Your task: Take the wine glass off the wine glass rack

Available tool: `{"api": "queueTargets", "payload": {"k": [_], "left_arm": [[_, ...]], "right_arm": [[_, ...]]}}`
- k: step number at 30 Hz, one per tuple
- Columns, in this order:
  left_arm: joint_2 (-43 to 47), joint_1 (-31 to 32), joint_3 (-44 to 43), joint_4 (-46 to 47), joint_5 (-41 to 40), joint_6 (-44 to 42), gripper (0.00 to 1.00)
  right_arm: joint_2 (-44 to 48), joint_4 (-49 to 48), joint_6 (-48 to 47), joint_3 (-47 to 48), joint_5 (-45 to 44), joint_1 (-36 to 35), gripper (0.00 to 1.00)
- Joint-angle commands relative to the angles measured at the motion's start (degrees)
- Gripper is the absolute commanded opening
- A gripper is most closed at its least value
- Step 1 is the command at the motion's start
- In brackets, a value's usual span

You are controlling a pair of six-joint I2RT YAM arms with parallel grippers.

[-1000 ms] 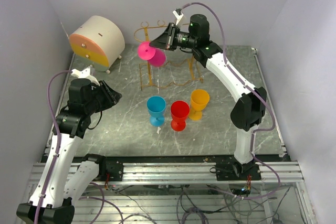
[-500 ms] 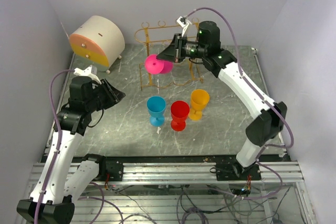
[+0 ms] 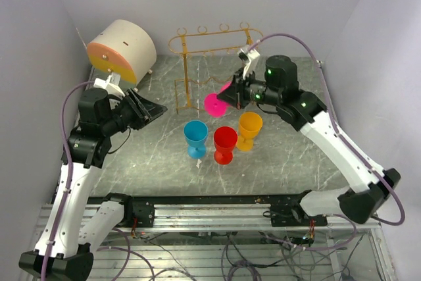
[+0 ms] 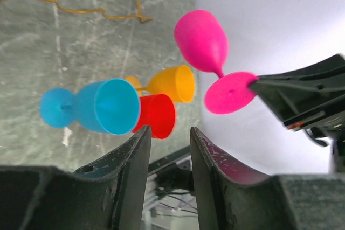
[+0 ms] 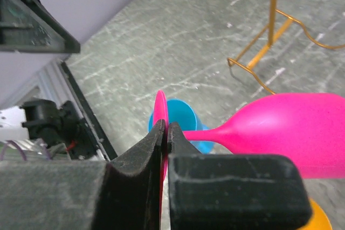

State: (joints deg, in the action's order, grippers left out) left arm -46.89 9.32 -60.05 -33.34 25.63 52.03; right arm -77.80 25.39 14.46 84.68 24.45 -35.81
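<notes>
The pink wine glass hangs sideways in the air, in front of and below the top rail of the golden wire wine glass rack and apart from it. My right gripper is shut on the glass's flat foot. In the right wrist view the fingers pinch the foot disc, with the stem and bowl stretching right. My left gripper stands open and empty to the left of the glasses. In its wrist view the pink glass is above and to the right of its fingers.
Blue, red and orange glasses stand in a row just in front of the held glass. A cream round drawer box sits at the back left. The rack's wavy lower bar lies behind the glasses.
My right arm has carried the pink glass forward from the rack towards the row of glasses. My left gripper has swung a little towards the middle.
</notes>
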Motion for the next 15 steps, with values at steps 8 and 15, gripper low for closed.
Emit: {"api": "queueTargets", "payload": {"k": [8, 15], "left_arm": [[0.0, 0.0, 3.5, 11.9, 14.6, 15.0, 0.52], [1.0, 0.0, 6.6, 17.5, 18.9, 22.6, 0.55]], "right_arm": [[15.8, 1.1, -15.8, -8.5, -25.8, -11.6, 0.0], [16.5, -7.7, -25.1, -11.6, -34.5, -20.4, 0.0]]}}
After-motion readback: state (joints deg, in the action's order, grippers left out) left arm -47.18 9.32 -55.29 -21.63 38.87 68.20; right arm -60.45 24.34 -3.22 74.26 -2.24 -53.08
